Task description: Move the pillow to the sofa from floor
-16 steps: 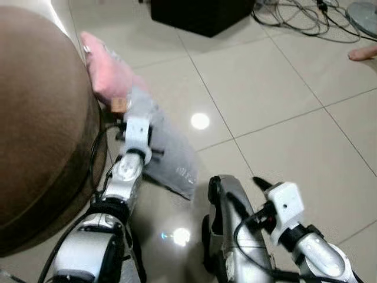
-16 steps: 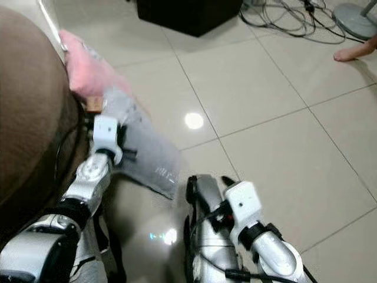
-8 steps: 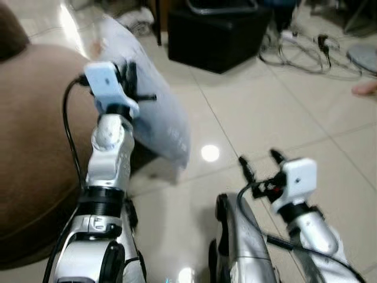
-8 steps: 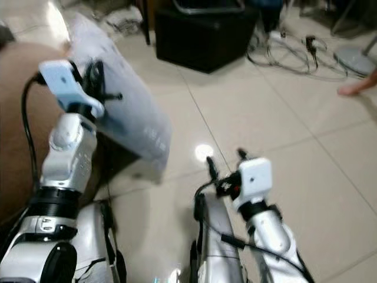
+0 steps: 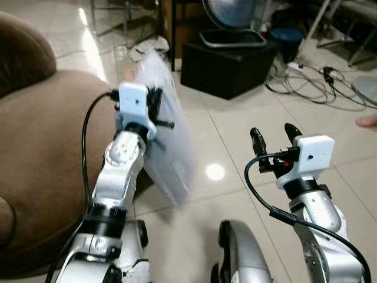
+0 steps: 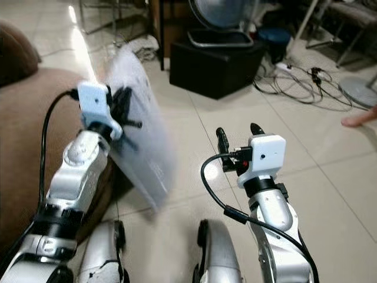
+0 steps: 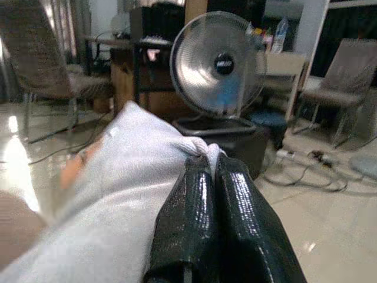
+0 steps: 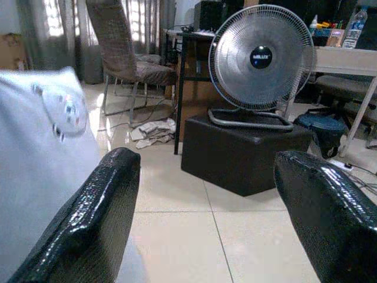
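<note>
- Left eye view: the left pincer (image 5: 154, 109) is raised beside the brown sofa (image 5: 41, 147) and grips the pale grey pillow (image 5: 168, 150) by one edge. The pillow hangs off the floor, tilted, just beside the sofa's rounded side and not yet over the seat. Because only an edge is pinched, the hanging weight could pull the fabric out of the grip, and the pillow would drop back to the tiled floor (image 5: 235, 135).
- Right eye view: the right pincer (image 6: 237, 137) hovers over open floor to the right of the pillow with its two fingers spread apart, holding nothing. If the pillow swings during the carry, it could brush this free arm. A black box (image 6: 215, 65) with a fan on top and loose cables (image 6: 306, 82) lie on the floor ahead, and a step that way risks a snag.
- Left wrist view: the two black fingers (image 7: 203, 218) are pressed together on a bunched fold of the pillow cloth. The hold looks thin, so a fast swing toward the sofa might shake it loose.
- Right wrist view: the open fingers (image 8: 88, 224) frame the fan (image 8: 262, 62), with the pillow at one side, blurred. A release too early would land the pillow against the sofa's side, not on the seat.
</note>
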Robot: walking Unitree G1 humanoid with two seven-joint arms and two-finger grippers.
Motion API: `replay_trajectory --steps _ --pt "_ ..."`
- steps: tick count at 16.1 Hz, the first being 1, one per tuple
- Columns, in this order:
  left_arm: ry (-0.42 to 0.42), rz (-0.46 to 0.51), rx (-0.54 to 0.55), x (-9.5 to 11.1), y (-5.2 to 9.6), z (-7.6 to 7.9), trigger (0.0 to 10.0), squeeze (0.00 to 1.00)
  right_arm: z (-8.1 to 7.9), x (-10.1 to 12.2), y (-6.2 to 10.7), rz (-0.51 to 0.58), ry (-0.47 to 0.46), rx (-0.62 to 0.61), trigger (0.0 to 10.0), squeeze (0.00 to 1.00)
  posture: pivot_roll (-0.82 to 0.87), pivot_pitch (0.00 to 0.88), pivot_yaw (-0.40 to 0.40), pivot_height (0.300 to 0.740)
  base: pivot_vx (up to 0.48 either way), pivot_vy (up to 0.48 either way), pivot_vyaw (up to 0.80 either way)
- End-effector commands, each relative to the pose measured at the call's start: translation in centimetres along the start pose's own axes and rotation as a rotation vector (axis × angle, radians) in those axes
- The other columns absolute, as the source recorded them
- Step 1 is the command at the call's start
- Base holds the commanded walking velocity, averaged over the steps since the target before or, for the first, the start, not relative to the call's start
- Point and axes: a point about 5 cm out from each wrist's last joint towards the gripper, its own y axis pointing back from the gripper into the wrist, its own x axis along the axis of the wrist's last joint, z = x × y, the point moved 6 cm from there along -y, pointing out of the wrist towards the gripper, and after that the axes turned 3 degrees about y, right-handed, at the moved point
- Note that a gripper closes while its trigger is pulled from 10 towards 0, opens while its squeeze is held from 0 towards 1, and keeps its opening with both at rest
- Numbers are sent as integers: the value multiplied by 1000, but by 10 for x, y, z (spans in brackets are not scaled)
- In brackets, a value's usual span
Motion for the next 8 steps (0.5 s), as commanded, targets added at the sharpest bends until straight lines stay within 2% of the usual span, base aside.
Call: replay_trajectory --steps 1,2,3,5,8 --pt "-37 20 -11 4 1 3 10000 0 7 -3 0 -11 -2 -32 10000 0 25 0 -73 652 0 0 0" --pt "-61 1 -18 -3 5 2 10000 0 7 -6 1 -20 -7 -36 10000 0 27 0 -76 662 0 0 0" --pt "-126 -12 -3 -8 7 0 10000 0 8 -10 2 -34 -10 -40 10000 0 27 0 -76 672 0 0 0" --pt "-124 -52 27 -18 10 -6 10000 0 8 -14 4 -46 -8 -43 10000 0 26 0 -76 692 0 0 0" --pt "-124 -49 2 -25 17 -4 10000 0 8 -21 9 -72 -11 -48 10000 0 22 0 -73 722 0 0 0"
